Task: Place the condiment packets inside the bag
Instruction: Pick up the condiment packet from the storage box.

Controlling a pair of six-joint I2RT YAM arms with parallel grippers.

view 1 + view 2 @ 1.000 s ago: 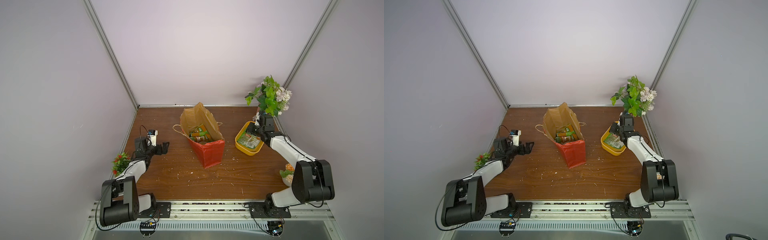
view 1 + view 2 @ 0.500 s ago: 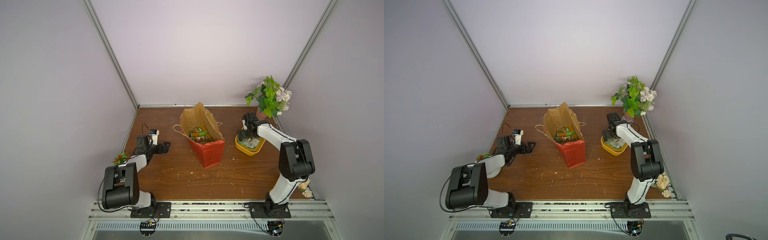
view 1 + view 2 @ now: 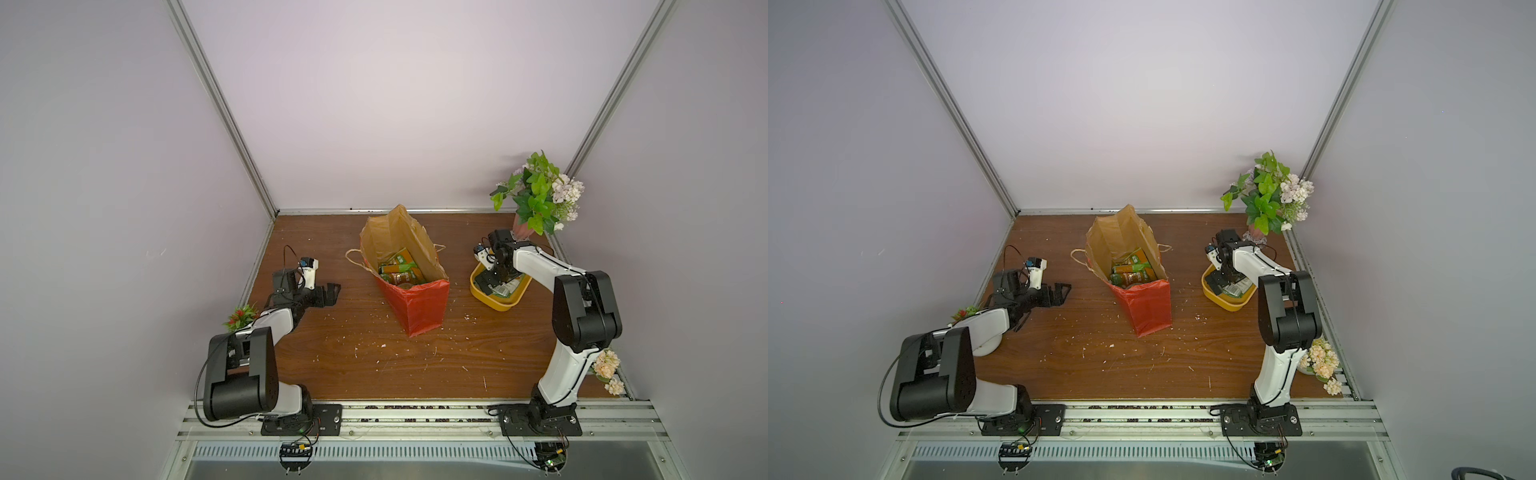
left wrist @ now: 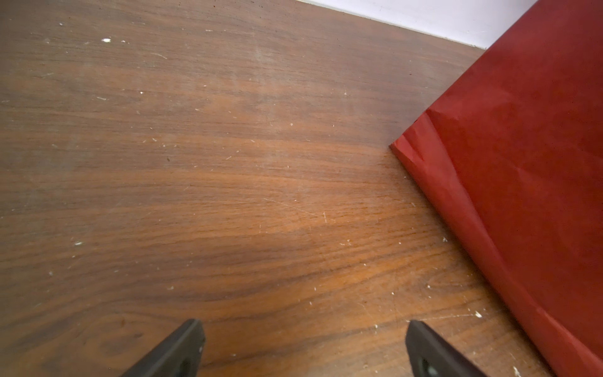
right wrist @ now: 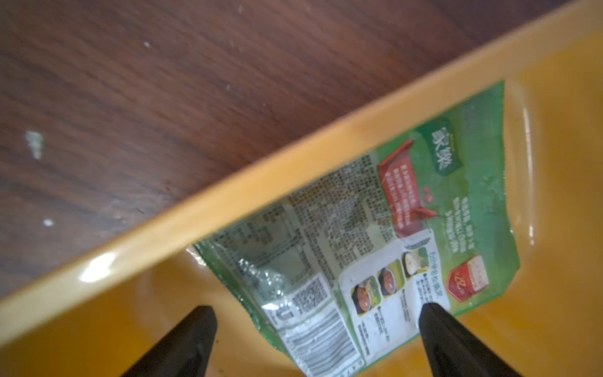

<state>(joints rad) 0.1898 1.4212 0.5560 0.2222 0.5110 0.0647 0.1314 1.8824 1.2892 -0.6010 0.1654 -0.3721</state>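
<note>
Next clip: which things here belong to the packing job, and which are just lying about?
Job: red bag; packets already inside it; green packet in the yellow tub; right end effector, open above that packet.
Lying about: green bouquet; small red plant; pale flowers; left end effector, open over bare table.

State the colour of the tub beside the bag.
Yellow-orange; the tub shows best in the right wrist view.

We see our right gripper [image 5: 316, 308] shifted off the far rim of the yellow plastic tub [image 3: 498, 306] and lowered inside, jaws now spread above a green printed foil sachet [image 5: 359, 228].
</note>
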